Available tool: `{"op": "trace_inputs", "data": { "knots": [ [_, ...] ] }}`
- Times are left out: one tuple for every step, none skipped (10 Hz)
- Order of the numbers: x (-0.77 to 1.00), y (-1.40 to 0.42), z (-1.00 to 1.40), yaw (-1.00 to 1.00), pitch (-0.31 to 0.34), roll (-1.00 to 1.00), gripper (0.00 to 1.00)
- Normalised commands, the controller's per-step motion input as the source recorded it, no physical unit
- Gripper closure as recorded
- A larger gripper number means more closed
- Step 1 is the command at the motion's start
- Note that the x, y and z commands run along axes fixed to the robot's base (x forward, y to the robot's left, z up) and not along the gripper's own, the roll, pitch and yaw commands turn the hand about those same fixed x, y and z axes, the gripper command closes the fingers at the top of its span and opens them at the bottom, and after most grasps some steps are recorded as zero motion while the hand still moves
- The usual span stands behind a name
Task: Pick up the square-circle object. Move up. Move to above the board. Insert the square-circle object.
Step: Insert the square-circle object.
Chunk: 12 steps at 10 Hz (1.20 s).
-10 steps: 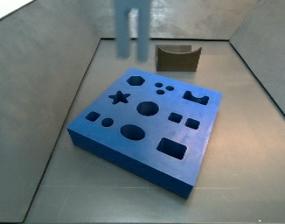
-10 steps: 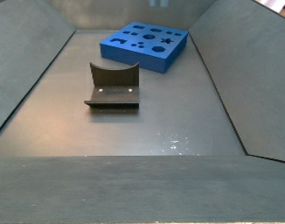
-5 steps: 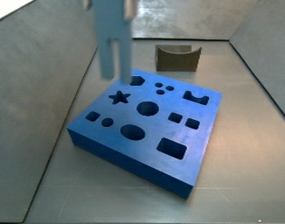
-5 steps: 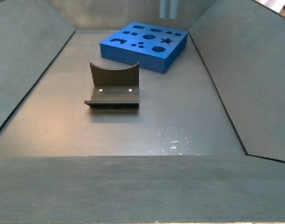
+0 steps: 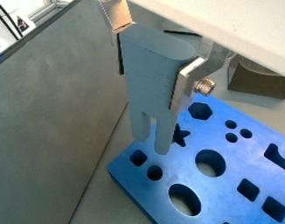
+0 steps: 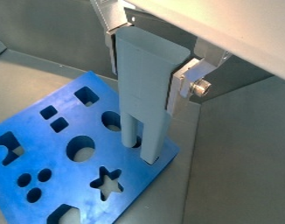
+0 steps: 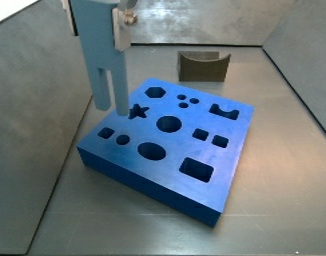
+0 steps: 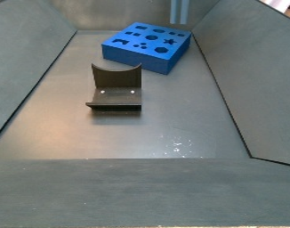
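Above the board's (image 7: 173, 140) left edge, upper left of a side view, the gripper (image 5: 156, 52) clamps the square-circle object (image 7: 99, 55) upright, and any misalignment with its hole risks jamming the post against the board's face.

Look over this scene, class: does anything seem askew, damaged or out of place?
Nothing stands out. The gripper holds the square-circle object upright over the board, which lies flat; the fixture stands apart.

Dull grey floor (image 8: 148, 134) (faintly glossy) between sloping grey walls (image 8: 28, 53), evenly lit.
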Motion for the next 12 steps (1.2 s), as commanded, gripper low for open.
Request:
{"op": "trace_inputs", "data": {
  "knots": [
    [-0.11,-0.22,-0.52,-0.06,0.0,0.05,1.0],
    [-0.07,-0.2,-0.42,-0.03,0.0,0.04,1.0],
    [0.01,-0.02,0.0,0.0,0.0,0.0,1.0],
    [0.0,0.0,-0.02,0.0,0.0,0.0,1.0],
    [0.0,-0.22,-0.16,-0.02,0.0,0.0,1.0],
    [0.05,-0.27,-0.16,-0.03,0.0,0.02,1.0],
    [0.06,-0.2,-0.07,-0.03,0.0,0.0,1.0],
    [0.03,-0.03,0.0,-0.01,0.0,0.0,1.0],
    [0.03,0.0,0.0,0.0,0.0,0.0,1.0],
    [0.21,0.0,-0.13,-0.16,0.006,0.0,1.0],
    [0.34,0.0,-0.15,-0.29,0.034,0.0,1.0],
    [0.32,-0.01,-0.09,-0.26,0.033,0.0,1.0]
  ]
}}
